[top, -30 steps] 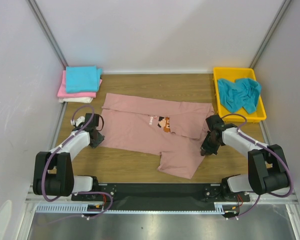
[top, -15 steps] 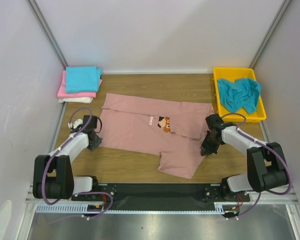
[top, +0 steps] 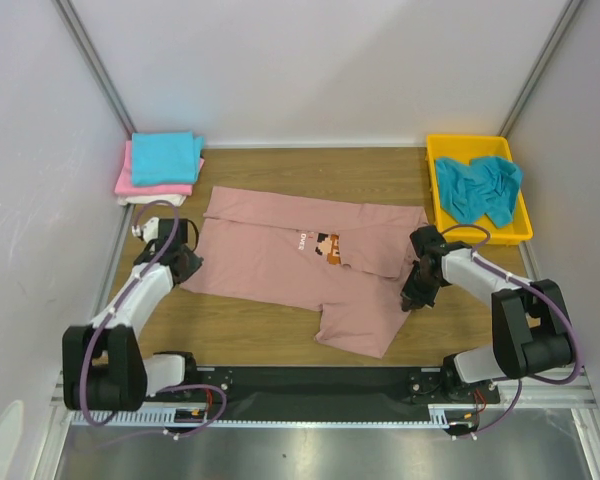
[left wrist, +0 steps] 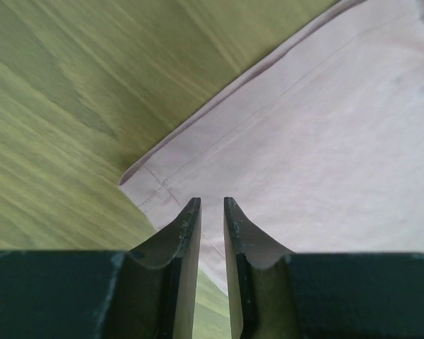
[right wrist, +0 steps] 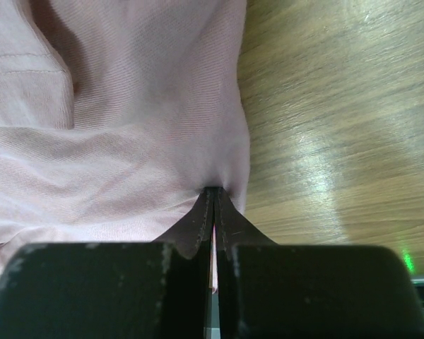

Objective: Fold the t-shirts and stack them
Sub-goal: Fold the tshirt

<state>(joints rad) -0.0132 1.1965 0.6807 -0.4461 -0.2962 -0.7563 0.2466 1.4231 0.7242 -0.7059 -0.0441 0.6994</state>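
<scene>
Barely seen | right gripper point(right wrist: 213, 191) pinches dusty-pink shirt point(right wrist: 127, 106) | edge hidden inside

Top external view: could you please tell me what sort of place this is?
Probably a robotics lab test cell: plain white walls on metal frame posts enclose a wooden table, with two robot arms bolted at its near edge and a dusty-pink t-shirt spread on it.

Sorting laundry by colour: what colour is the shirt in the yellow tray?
Teal shirt; clearest in the top external view.
</scene>
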